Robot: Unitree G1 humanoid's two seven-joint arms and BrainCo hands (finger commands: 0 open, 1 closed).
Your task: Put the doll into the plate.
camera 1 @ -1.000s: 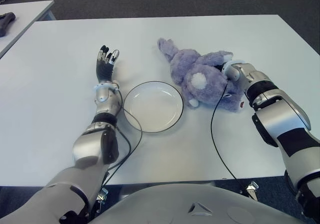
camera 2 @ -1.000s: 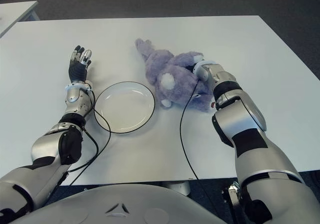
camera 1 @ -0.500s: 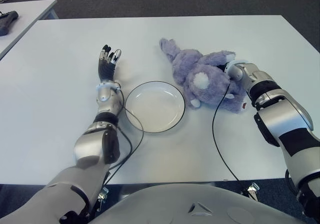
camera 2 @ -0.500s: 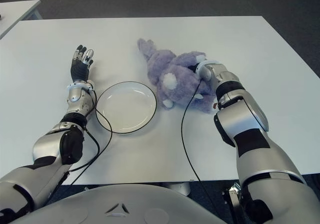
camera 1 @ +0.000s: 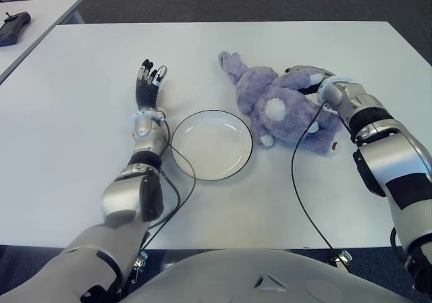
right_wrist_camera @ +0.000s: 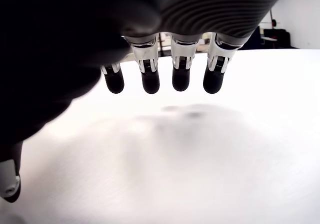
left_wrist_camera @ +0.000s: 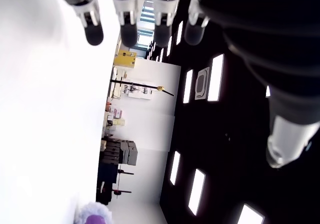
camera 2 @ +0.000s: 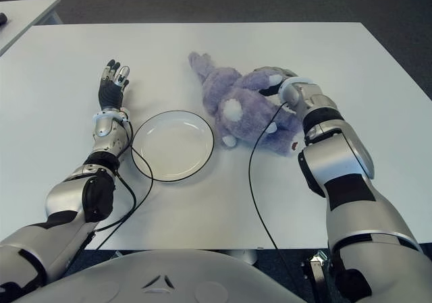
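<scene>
On the white table (camera 1: 81,134), the purple plush doll (camera 1: 277,104) lies on its side just to the right of the plate (camera 1: 211,144), its nearest paw close to the rim but not over it. The plate is bare; the task is not yet done.

The right hand (camera 1: 312,77) sits at the doll's far right side, against its upper limb. Its own wrist view shows the fingers (right_wrist_camera: 175,72) extended in a row over pale surface, with nothing clasped. Judgement: the hand is open and has no hold on the doll.

The left hand (camera 1: 148,81) shows left of the plate, fingers straight and spread, holding nothing.

Step in hand, as judged: drawing the open right hand back from the doll. To grasp the doll well, the fingers should close around a firm mass of the body or a thick limb rather than loose fur, since soft plush will likely sag and slip. The doll should then be lifted clear of the rim before moving leftward, as dragging could shove the light plate.

Obstructions: a black cable (camera 1: 297,181) runs from the right wrist across the table near the doll and could snag. A second table (camera 1: 34,13) stands at the far left, well apart.
</scene>
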